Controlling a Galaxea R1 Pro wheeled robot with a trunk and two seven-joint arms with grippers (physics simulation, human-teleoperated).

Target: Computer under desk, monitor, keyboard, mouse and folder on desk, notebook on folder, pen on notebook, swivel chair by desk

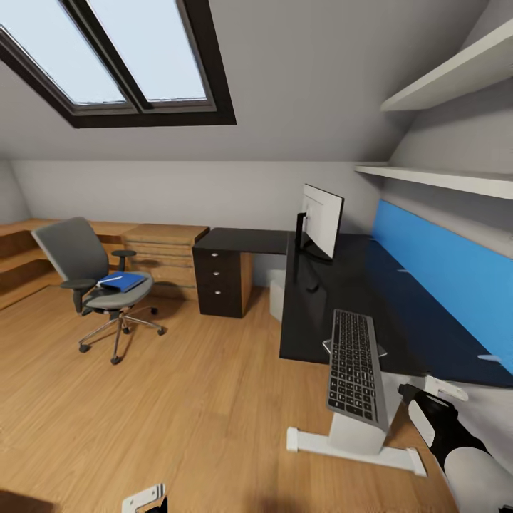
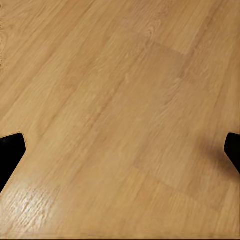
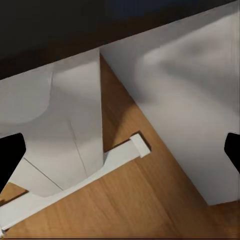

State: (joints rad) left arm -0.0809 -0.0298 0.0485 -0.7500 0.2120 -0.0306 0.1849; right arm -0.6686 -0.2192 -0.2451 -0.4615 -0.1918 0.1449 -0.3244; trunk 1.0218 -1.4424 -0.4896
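The left gripper (image 2: 120,150) stood wide over bare wood floor (image 2: 120,90), holding nothing. The right gripper (image 3: 120,150), equally wide and unladen, faced the desk's white leg (image 3: 75,135). At lower right in the head view, the keyboard (image 1: 354,364) overhung the desk (image 1: 342,285) edge; the monitor (image 1: 320,219) stood behind. At left, the folder (image 1: 122,282) lay on the swivel chair (image 1: 78,256).

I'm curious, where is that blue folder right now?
In the head view the blue folder lies on the grey swivel chair seat at left, well apart from the black desk.
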